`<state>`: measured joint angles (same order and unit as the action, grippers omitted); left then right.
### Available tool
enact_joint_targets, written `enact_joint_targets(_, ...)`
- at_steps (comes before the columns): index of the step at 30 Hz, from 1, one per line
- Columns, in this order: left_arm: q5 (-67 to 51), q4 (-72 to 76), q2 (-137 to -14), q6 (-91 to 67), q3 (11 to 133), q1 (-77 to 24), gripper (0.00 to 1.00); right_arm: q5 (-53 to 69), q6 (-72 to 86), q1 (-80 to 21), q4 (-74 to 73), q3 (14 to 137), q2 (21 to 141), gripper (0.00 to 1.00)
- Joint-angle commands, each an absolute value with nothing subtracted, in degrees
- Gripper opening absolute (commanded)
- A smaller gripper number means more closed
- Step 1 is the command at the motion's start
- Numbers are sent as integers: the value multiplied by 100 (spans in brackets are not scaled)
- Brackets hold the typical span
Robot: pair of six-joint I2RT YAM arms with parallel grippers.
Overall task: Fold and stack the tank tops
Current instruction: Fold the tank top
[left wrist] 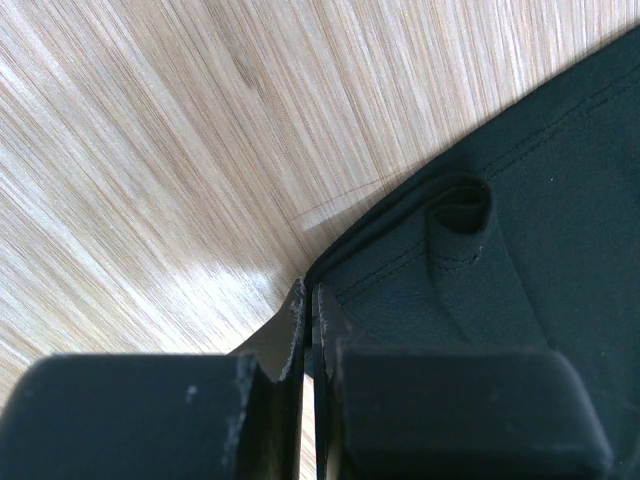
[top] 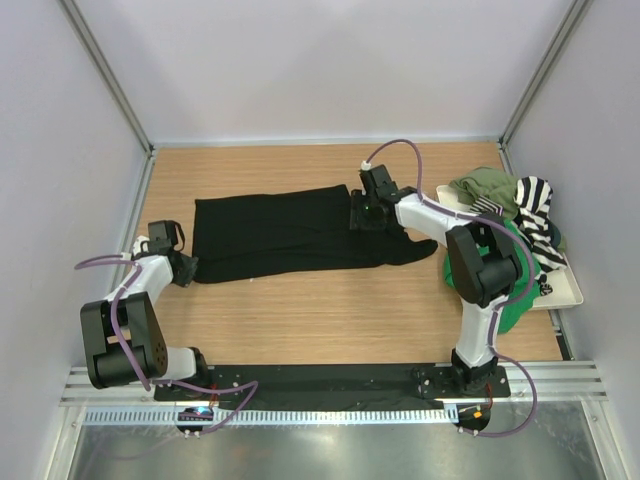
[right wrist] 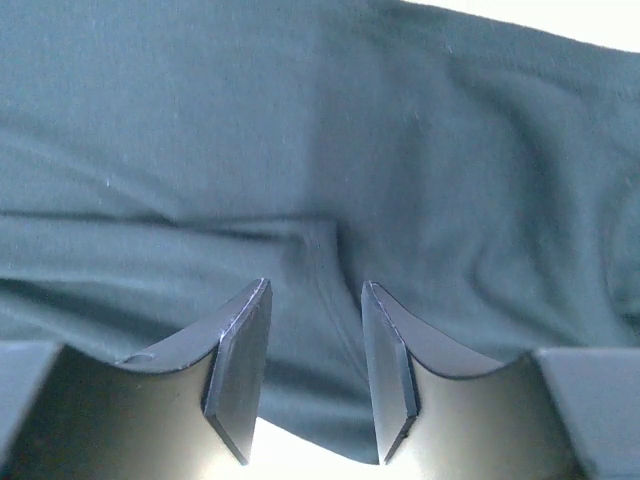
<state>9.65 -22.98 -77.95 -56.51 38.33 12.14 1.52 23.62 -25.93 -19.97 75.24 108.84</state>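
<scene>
L fingers (left wrist: 262, 372): two dark pads pressed almost together, only a thin slit between, tips at the near-left corner of the black tank top (top: 280, 235). Can't tell if cloth is nipped in the slit. In the L wrist view that corner shows at least two layers stacked edge on edge, a stitched hem line, and a small fold of cloth curled up into a loop just past the tips. Pale wood-grain table (top: 330, 320) lies bare on the other side of the corner.

R fingers (right wrist: 240, 350): clearly apart, angled pads low over the same black top at its far-right part, with dark cloth filling the gap. Soft creases run across the fabric there.

Black top overall: plain matte black, spread flat on the table's middle-left, long axis running L to R. The L end is a straight edge. The R end narrows, with a rounded lobe sticking out toward the R arm. A few shallow wrinkles run lengthwise.

Far R of the table: white tray (top: 565, 290) with a heap of others. Olive tank top (top: 490, 188) is bunched at the far end, a black-and-white striped tank top (top: 537, 210) is draped beside it, and a bright green tank top (top: 515, 305) lies under them, spilling off the tray's near-left edge behind the R arm. Heap is well apart from the L fingers.
</scene>
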Motion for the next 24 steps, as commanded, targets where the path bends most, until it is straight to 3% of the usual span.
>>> enact_joint_targets(1,1134,-2294,-7673,-5572,3964,1266,0,220,2215,-2610,-1969,7971,11108,47)
enact_joint_targets(10,1151,-2303,-7673,-5563,3973,1266,0,352,2259,-2689,-1960,8200,11513,34)
enact_joint_targets(16,1160,-2311,-7690,-5555,3973,1274,0,335,2259,-2698,-2074,8393,11637,3)
enact_joint_targets(24,1178,-2320,-7682,-5546,3955,1266,0,-404,2478,-2646,-2083,8438,11391,1)
